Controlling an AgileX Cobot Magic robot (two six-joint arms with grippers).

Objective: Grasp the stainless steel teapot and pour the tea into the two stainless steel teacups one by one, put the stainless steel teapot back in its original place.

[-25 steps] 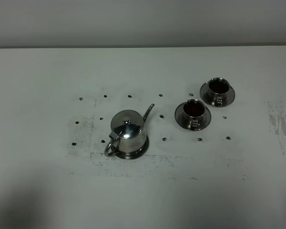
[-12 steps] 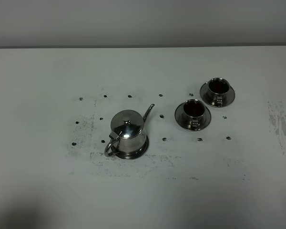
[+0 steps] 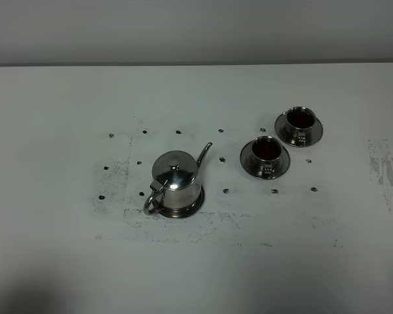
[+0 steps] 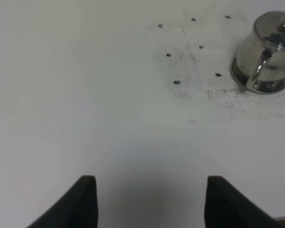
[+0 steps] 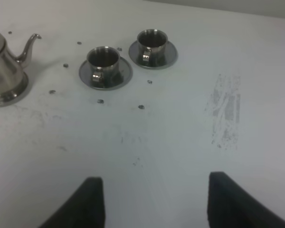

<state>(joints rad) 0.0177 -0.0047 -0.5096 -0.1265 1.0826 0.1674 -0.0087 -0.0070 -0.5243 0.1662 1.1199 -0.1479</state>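
Steel gleams unmoved on the white counter (image 3: 46, 104): over the last second only a dim shadow at the near left edge has shrunk away. Both grippers, left (image 4: 148, 199) and right (image 5: 154, 202), hang with fingers spread wide and empty above bare surface near the front edge. Mid-counter, the teapot (image 3: 175, 182) sits on its round disc (image 3: 195, 204), spout toward the far right corner. Farther right stand the two teacups (image 3: 266, 152) (image 3: 300, 119) on saucers, dark inside. I judge either nothing has begun, or pouring is finished.
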